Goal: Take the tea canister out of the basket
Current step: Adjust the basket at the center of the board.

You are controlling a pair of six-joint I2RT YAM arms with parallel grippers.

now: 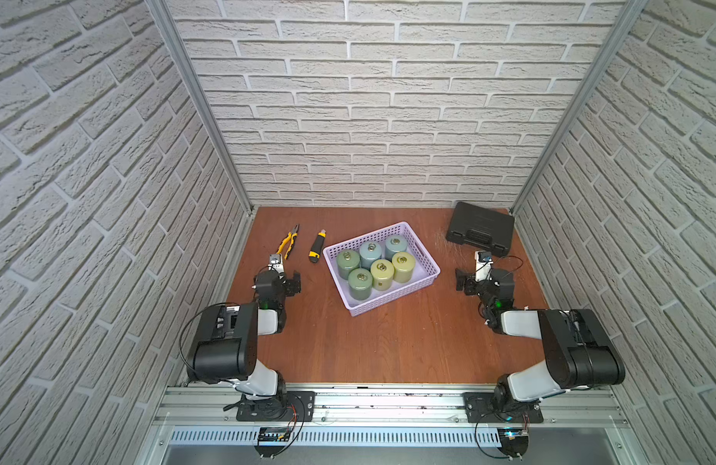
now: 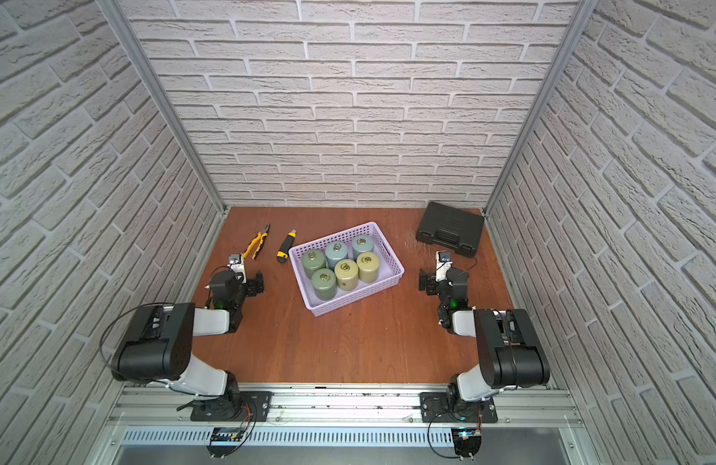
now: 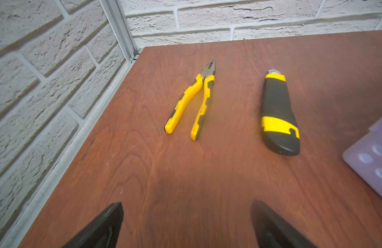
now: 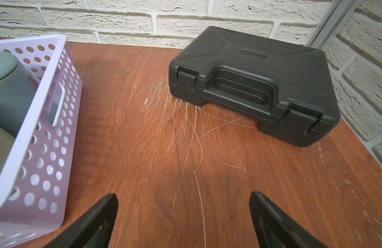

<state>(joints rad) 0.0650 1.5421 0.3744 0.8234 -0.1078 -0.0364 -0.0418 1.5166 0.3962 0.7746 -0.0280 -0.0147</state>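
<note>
Right, both arms sat either side of the basket (image 1: 396,298), nothing held. Left gripper (image 3: 185,225) had its jaws wide apart over bare table (image 1: 388,350), with the pliers (image 3: 194,101) and utility knife (image 3: 278,113) ahead of it. Right gripper (image 4: 183,221) was the same, spread wide and empty, with the black case (image 4: 256,85) ahead and the basket wall just beside it. Six tea canisters (image 1: 370,253) stood upright inside the basket, two rows of three, packed touching: two green, two blue-grey, two yellow-green, each with a small metal ring (image 1: 362,277) on its lid. Task didn't say which one; the yellow-green canister (image 1: 403,265) at the right end looked easiest for the right arm. Handling guess: rigid, smooth matte walls, likely slippery; possibly ceramic, so treat as breakable; weight unknown. Hardly any finger room between neighbours, so I'd pinch across the lid shoulder from above; lid might come off alone. Basket looked light, could drag along. Writing: none readable on the canisters; raised plate on the case lid too small to read
</note>
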